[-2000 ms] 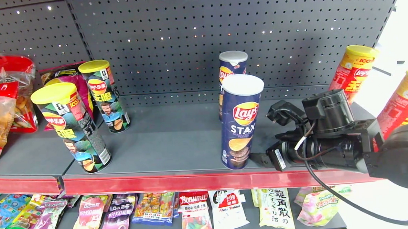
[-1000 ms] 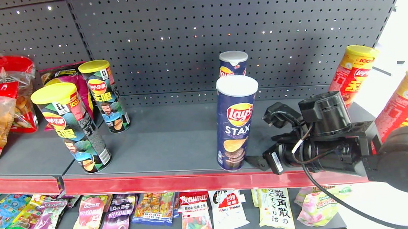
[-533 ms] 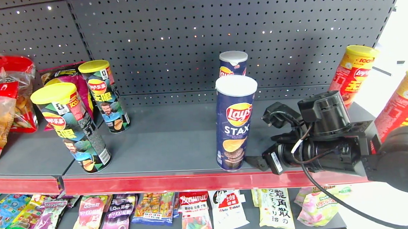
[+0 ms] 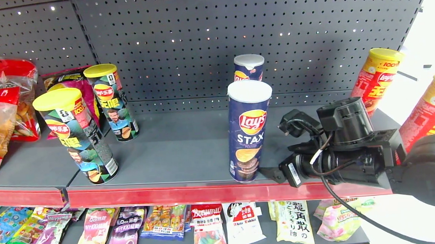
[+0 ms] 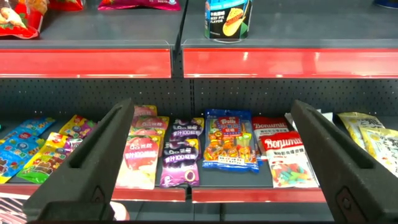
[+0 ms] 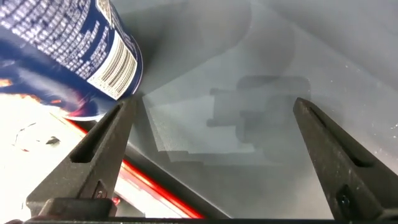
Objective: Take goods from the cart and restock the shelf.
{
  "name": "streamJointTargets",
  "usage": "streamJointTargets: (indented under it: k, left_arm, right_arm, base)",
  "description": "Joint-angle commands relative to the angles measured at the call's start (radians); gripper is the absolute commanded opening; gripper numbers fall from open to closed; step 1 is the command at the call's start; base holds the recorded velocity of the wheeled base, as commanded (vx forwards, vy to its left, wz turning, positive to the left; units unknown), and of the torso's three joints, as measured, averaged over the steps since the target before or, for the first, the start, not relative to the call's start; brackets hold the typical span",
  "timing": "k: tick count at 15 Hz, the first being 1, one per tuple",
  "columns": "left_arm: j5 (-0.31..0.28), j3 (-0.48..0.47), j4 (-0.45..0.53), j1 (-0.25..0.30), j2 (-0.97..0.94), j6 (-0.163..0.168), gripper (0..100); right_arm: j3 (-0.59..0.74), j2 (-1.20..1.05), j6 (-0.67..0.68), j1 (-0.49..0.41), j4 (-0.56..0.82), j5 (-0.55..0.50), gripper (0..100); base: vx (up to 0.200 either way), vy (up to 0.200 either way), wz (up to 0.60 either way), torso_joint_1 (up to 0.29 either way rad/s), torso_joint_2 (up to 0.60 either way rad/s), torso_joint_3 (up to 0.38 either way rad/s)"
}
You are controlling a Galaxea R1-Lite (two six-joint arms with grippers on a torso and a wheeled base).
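In the head view, the front blue can (image 4: 248, 130) hides the lower body of the rear blue can (image 4: 248, 66) at its 12 o'clock. The right arm's wrist (image 4: 337, 164) covers the base of the red can (image 4: 428, 109) at 3 o'clock, and the picture's edge cuts that can's side. The snack bags (image 4: 4, 105) at 9 o'clock are cut by the edge; the magenta bag (image 4: 67, 79) is largely hidden behind the yellow-lidded cans (image 4: 75, 135). The packets (image 4: 207, 225) at 6 o'clock lose their upper ends. In the right wrist view, you see only part of the front blue can; whether the right gripper (image 6: 214, 106) touches it cannot be told. In the left wrist view, a green-labelled can (image 5: 228, 18) shows its base only.
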Motion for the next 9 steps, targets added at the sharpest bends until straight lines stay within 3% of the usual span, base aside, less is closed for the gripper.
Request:
streamJointTargets:
  k: [1, 5, 9]
  left_arm:
    - [0.0, 0.0, 0.0, 0.0, 0.0, 0.0, 100]
    - [0.0, 0.0, 0.0, 0.0, 0.0, 0.0, 100]
    - [0.0, 0.0, 0.0, 0.0, 0.0, 0.0, 100]
  right_arm:
    - [0.004, -0.026, 0.0, -0.001, -0.001, -0.021, 100]
    - [0.018, -0.08, 0.006, -0.001, -0.001, -0.06, 100]
    - [0.134, -0.241, 0.001, 0.005, 0.002, -0.06, 100]
  base:
    - [0.0, 0.0, 0.0, 0.0, 0.0, 0.0]
    - [0.0, 0.0, 0.0, 0.0, 0.0, 0.0]
    - [0.0, 0.0, 0.0, 0.0, 0.0, 0.0]
